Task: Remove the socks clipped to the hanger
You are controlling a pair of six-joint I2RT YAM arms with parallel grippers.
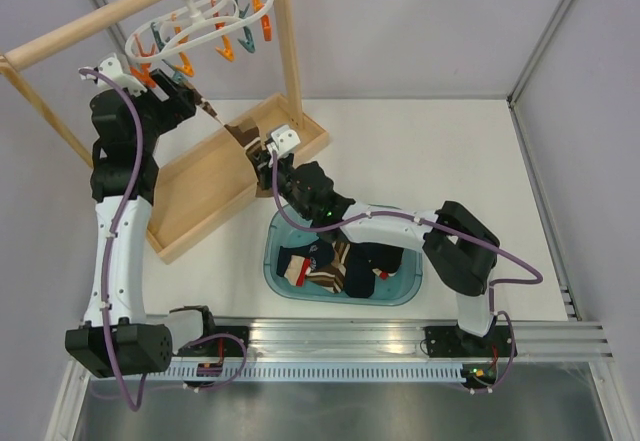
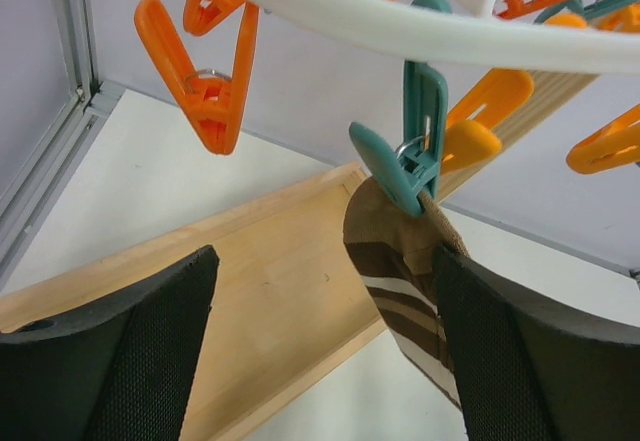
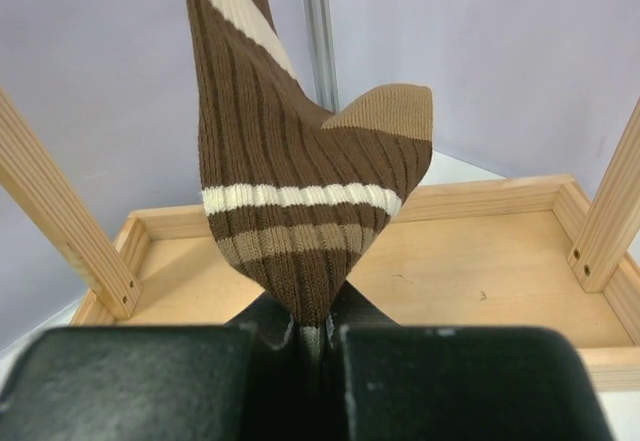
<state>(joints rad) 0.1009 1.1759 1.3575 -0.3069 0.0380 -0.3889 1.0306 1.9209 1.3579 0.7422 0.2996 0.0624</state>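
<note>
So the striped sock, brown with tan and cream bands, hangs from a teal clip on the white hanger. The clip's jaws bite the sock's top edge and the rest stretches at a slant over the wooden tray at the foot of the rack. The hanger itself hooks over the wooden pole up in the far left corner, and the orange clips around the ring that I can see properly have nothing in them.

The right pincer is clamped on the bottom end of that sock, fingers squeezed together with only the fabric between them. The sock runs taut from there up toward the clip.

The left pincer is up just under the ring with its fingers wide apart, holding nothing. On its wrist cam the teal clip and the top of the sock sit between the two pads, much closer to the right-hand one. I honestly can't tell if the fabric brushes that pad or not.

Closer to the arm bases, on the white bench, there's a teal tub with a pile of loose socks in it: dark ones, a striped one and one with red patches. The right arm reaches across above it.
</note>
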